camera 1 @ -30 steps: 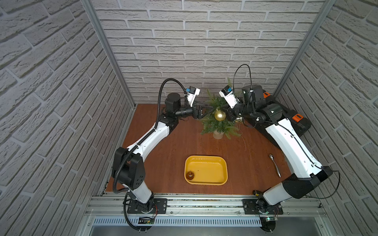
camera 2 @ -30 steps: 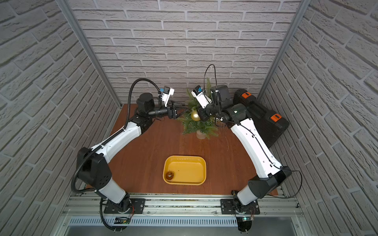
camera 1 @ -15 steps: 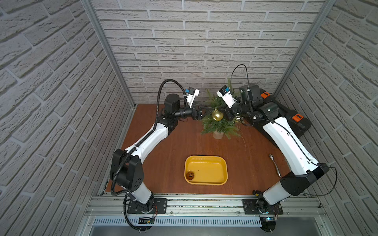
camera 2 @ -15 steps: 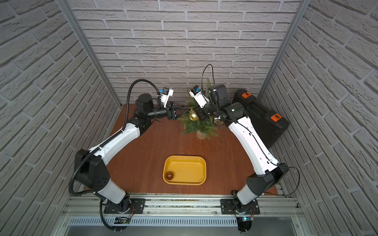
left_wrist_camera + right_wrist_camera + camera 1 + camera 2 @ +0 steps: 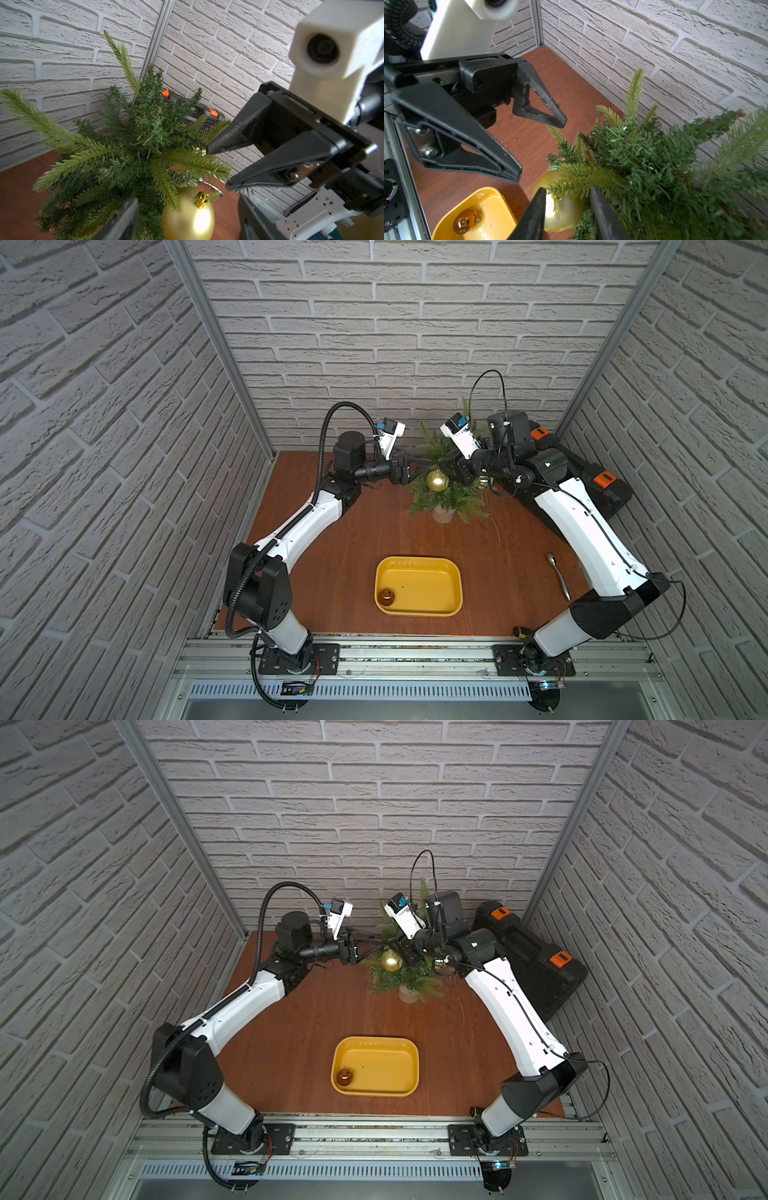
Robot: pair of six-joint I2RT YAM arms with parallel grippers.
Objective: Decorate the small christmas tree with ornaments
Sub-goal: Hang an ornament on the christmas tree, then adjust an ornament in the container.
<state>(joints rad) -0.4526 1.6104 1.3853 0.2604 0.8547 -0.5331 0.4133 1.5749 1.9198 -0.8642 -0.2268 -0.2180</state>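
the left gripper (image 5: 538,149) is holding its fingers (image 5: 446,112) spread with nothing between them, the tips pointing at the small christmas tree (image 5: 446,495) and hovering just short of its fronds. the right gripper (image 5: 218,167) is reaching in from the opposite side. its fingers (image 5: 239,135) are also standing apart, and a pale frond tip is lying in the gap between them without being pinched. the matte gold ball (image 5: 188,216) is hanging by its cap among the fronds, just below the right fingertips. in the left wrist view it is sitting between the left fingers, touching neither. the tree is standing upright in its cream pot (image 5: 442,515), its top fronds rising above both sets of fingers. the amber ball (image 5: 385,596) is lying in a corner of the yellow tray (image 5: 417,562), well apart from both grippers. the print on the right wrist's white camera housing (image 5: 405,919) is showing too small to read.
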